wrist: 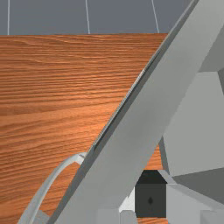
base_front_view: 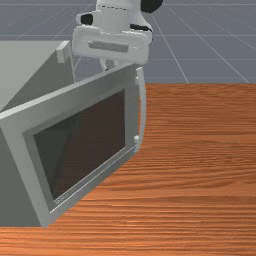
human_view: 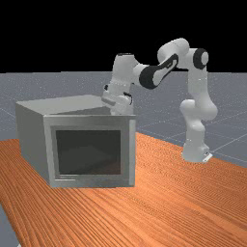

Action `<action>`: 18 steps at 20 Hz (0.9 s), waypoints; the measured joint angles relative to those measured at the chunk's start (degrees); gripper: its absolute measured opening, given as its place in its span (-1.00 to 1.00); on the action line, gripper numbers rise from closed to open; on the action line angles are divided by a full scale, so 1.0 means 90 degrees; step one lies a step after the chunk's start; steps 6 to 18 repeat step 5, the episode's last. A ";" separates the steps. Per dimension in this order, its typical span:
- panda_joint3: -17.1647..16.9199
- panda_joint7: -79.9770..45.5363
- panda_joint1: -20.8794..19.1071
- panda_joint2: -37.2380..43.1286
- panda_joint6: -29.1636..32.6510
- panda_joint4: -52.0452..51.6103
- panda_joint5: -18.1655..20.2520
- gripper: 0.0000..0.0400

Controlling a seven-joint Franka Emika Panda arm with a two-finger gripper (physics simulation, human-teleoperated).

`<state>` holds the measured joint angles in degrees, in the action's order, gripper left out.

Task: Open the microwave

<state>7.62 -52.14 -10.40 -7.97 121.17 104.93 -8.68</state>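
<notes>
The grey microwave has its door (base_front_view: 131, 105) swung partly out from the body (base_front_view: 25, 65), with a dark window and a curved handle (base_front_view: 143, 110) along its free edge. My gripper (base_front_view: 111, 47) is at the door's top edge, close to the handle side, and its lower end is hidden behind the door. In the far view the gripper (human_view: 117, 100) reaches down behind the top of the door (human_view: 128, 149). From the wrist, the gripper (wrist: 127, 216) is on the door's inner side, while the handle (wrist: 46, 186) curves out from the outer face of the door (wrist: 135, 118).
The microwave body (human_view: 31, 130) stands on the wooden table (human_view: 193, 202), beside the door's hinge side. Table surface (base_front_view: 205, 150) extends past the handle toward the front view's right. The arm's base (human_view: 194, 152) stands at the far view's right.
</notes>
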 joint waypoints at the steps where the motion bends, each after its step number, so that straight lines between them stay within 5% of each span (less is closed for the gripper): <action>1: 0.0093 -0.0089 0.0086 -0.0251 -0.0087 -0.0290 -0.0020 -1.00; 5: 0.0278 -0.0316 0.0654 -0.1745 -0.0878 -0.2417 -0.0220 -1.00; 18: 0.0278 -0.0316 0.0654 -0.1745 -0.0878 -0.2417 -0.0220 -1.00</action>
